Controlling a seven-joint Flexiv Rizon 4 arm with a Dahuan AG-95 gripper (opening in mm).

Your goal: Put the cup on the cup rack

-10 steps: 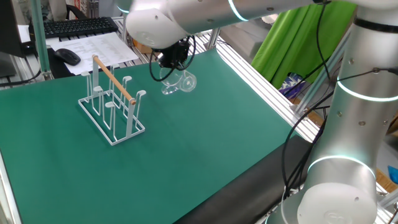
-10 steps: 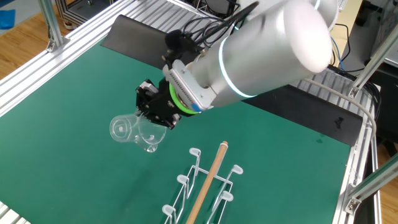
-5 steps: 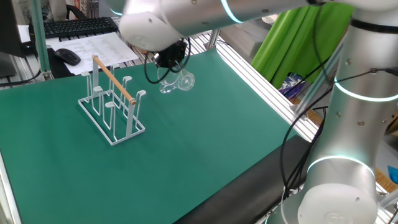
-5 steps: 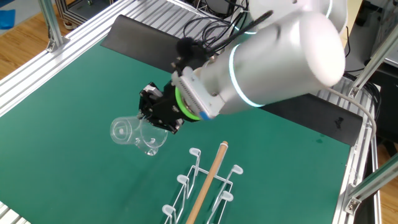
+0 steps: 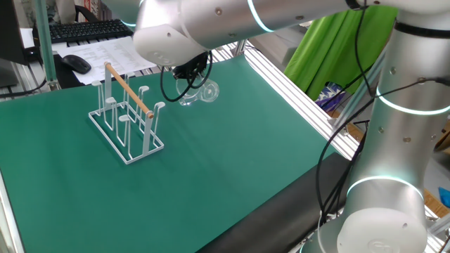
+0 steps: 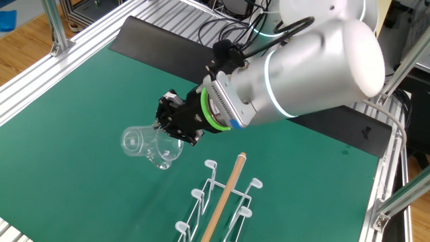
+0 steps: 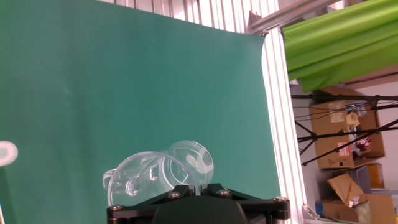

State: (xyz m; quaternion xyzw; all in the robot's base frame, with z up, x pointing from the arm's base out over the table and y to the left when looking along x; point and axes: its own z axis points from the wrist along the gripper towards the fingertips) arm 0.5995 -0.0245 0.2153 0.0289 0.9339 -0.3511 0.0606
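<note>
Small clear glass mug with a side handle [image 6: 149, 146], carried tipped on its side above the green tabletop [image 5: 232, 154], off the far end of the white wire cup rack with upright pegs and a light wooden rod along the top [image 5: 126, 118] and apart from it. Held by the black two-finger end effector [image 6: 176, 125], closed on the glass at one side of the body, judging by the other fixed view.

Best handled by turning the mouth fully downward before moving in. Worth lining the opening over one free peg tip, then lowering straight along the peg, slowly, since thin glass on wire is likely to slip or chip. Better approached clear of the wooden rod, with release only once the peg bears the weight.

Hard to make out: the exact hold on the mug, even with the fingertips in sight near the bottom edge of the hand view [image 7: 158, 177]. Rack almost wholly outside the hand view. From one fixed view, end effector largely masked by the silver arm [image 5: 197, 28]. Glass outline faint against the green.
</note>
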